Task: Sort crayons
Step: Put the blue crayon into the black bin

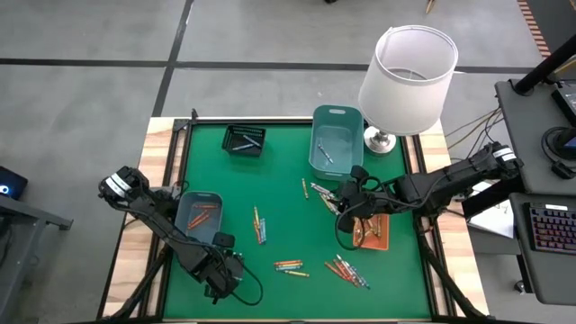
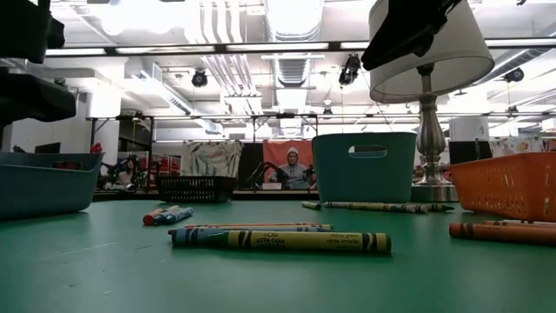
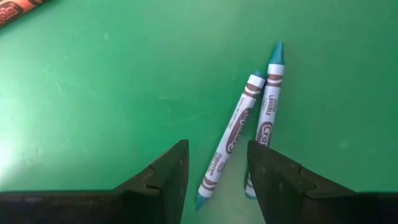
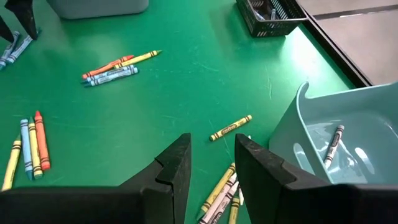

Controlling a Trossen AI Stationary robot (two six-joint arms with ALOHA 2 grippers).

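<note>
Down near the front of the counter (image 1: 297, 216), whose top is a smooth green mat framed in pale wood, the left gripper (image 3: 214, 171) hangs low with its two dark, wedge-shaped fingers (image 3: 165, 177) apart and nothing between them. Just beyond the fingertips lie two blue crayons (image 3: 249, 134), paper-wrapped cylinders with waxy cone tips; they rest side by side, their long axes nearly parallel and running away from the gripper, and they almost touch at the far end. One has its point toward the gripper, the other away. Across the counter, the right gripper (image 4: 211, 158) hovers with its fingers also parted and empty, above a loose fan of yellowish and white-wrapped crayons (image 4: 219, 193). Beside it stands a pale teal plastic bin (image 4: 323, 143) with rounded corners, holding one grey-white crayon (image 4: 334, 144). A single olive crayon (image 4: 231, 127) lies flat just ahead, at a slant. Farther out, small bundles of orange, blue and yellow crayons (image 4: 115, 67) lie roughly parallel on the mat. From above, an orange mesh tray (image 1: 371, 230), a second teal bin (image 1: 200, 216) and a black mesh basket (image 1: 244, 140) ring the scattered sticks, and a lamp (image 1: 407, 79) with a white drum shade stands at the back corner.
</note>
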